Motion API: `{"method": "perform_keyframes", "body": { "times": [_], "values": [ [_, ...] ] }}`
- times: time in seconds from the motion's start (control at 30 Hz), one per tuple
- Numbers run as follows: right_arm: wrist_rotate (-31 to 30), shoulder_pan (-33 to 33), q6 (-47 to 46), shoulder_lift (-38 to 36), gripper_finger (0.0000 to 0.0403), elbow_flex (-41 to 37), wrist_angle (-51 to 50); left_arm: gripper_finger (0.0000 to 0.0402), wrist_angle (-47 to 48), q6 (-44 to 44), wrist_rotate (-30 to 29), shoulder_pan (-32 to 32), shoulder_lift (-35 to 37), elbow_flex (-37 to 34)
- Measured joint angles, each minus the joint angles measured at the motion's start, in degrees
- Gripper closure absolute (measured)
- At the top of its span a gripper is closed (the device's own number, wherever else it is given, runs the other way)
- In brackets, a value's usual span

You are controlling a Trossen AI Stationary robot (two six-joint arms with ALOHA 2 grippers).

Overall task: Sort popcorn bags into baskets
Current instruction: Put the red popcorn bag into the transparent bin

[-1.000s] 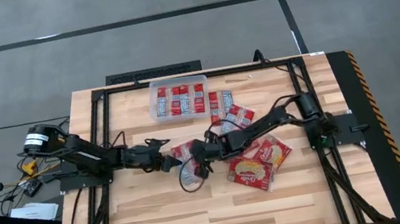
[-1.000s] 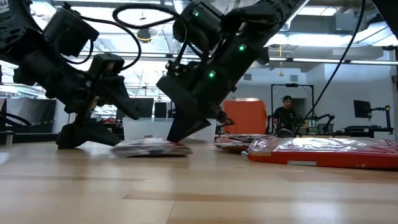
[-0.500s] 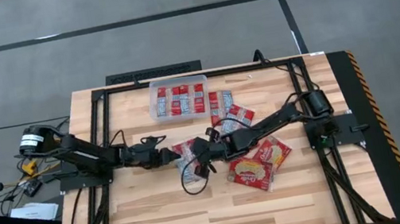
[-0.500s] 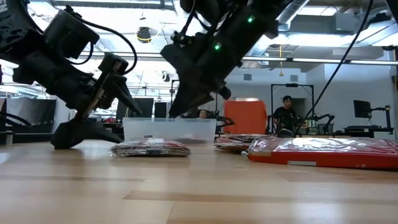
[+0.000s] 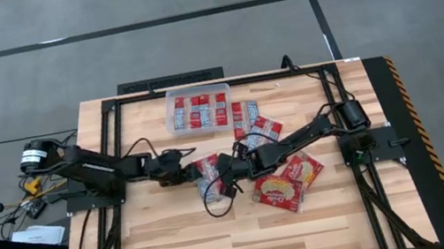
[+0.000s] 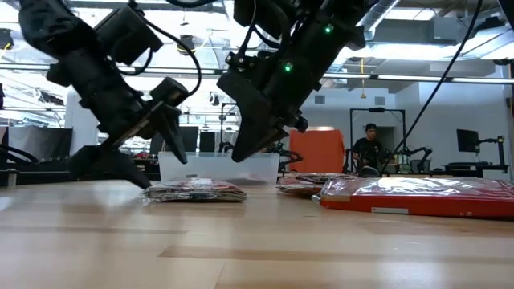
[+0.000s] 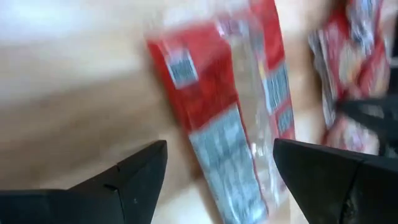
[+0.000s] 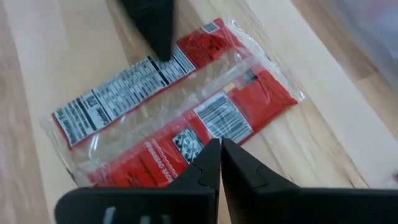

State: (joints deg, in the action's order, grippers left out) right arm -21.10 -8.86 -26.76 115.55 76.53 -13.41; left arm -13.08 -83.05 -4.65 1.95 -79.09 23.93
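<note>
A small red popcorn packet (image 5: 205,170) with a clear strip down its middle lies flat mid-table, back side up (image 8: 168,106). My left gripper (image 7: 221,146) is open and low beside the packet's left end (image 7: 224,93), one finger to either side of it. My right gripper (image 8: 219,144) is shut and hovers just above the packet's right half (image 6: 239,152). The clear tub (image 5: 199,110) stands at the far edge with several small packets in it.
Small red packets (image 5: 253,124) lie right of the tub. Two large packets with a cream picture (image 5: 288,176) lie under the right arm. A loose black cable loops near the packet (image 5: 212,205). A person sits in the room behind (image 6: 369,148).
My right gripper, whose tip was down on the packet, has risen clear of it and hangs above. My left gripper has barely moved and is still by the packet's left end. The packet has stayed flat.
</note>
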Motion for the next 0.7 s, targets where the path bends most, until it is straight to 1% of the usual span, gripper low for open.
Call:
{"method": "perform_keyframes", "body": {
  "times": [0.1, 0.23, 0.43, 0.53, 0.6, 0.67, 0.7],
  "values": [
    [-0.02, 0.0, 0.26, 0.0, 0.0379, -0.3, 1.28, 0.0116, 0.99, -0.22, -0.86, 0.04, 0.04, 0.08],
    [0.41, 0.0, -0.96, 0.04, 0.0386, -4.28, 6.28, 0.0116, 0.52, -0.61, -1.73, 0.02, 0.04, 0.08],
    [0.56, 0.06, -1.29, 0.04, 0.0377, -6.87, 8.56, 0.0116, 0.45, -0.83, -2.6, 0.02, 0.09, 0.08],
    [0.95, 0.35, -1.55, 0.17, 0.0377, -7.25, 11.62, 0.0116, 0.18, -0.83, -2.74, 0.02, 0.11, 0.1],
    [1.14, 0.35, -1.71, 2.27, 0.0381, -7.18, 14.58, 0.0116, -0.03, -0.83, -2.75, 0.02, 0.11, 0.12],
    [1.98, 0.37, -1.69, 3.56, 0.0386, -7.24, 15.14, 0.0116, -0.5, -0.87, -2.78, 0.02, 0.14, 0.13],
    [3.01, 0.43, -1.69, 4.5, 0.0388, -6.17, 16.34, 0.0116, -0.47, -0.99, -2.85, 0.02, 0.15, 0.17]
  ]
}}
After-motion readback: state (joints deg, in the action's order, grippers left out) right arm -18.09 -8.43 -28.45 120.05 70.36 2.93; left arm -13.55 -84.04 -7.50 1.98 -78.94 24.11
